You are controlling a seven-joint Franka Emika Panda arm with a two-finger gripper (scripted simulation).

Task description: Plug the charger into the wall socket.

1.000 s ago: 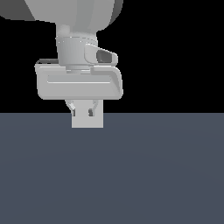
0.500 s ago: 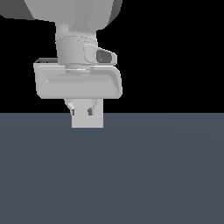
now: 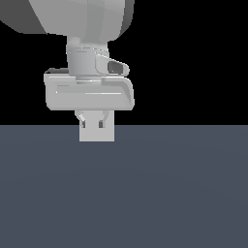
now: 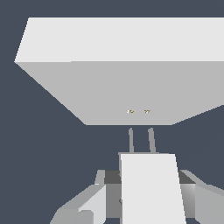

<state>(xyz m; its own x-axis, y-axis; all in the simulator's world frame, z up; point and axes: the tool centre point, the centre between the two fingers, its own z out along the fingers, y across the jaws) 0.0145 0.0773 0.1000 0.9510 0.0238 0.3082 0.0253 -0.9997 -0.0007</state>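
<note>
Your hand [image 4: 146, 197] clamps charger [image 4: 148, 183] between both fingers, charger body filling gap. Prongs [image 4: 141, 139] point away from hand, straight at wall socket [image 4: 131, 87]; tips near socket face, not yet in. Socket holes [image 4: 138, 111] sit just beyond prong tips, seemingly offset slightly sideways.

Risk, your judgement call: push now with that offset and prongs hit plate beside holes, jam, or charger twists in grip. Any tilt does same. In exterior view, hand [image 3: 92, 127] masks contact; trust wrist view.

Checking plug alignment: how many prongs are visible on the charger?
2. Both prongs stick out side by side from the charger held in the end effector, pointing at the wall socket. None look hidden.
</note>
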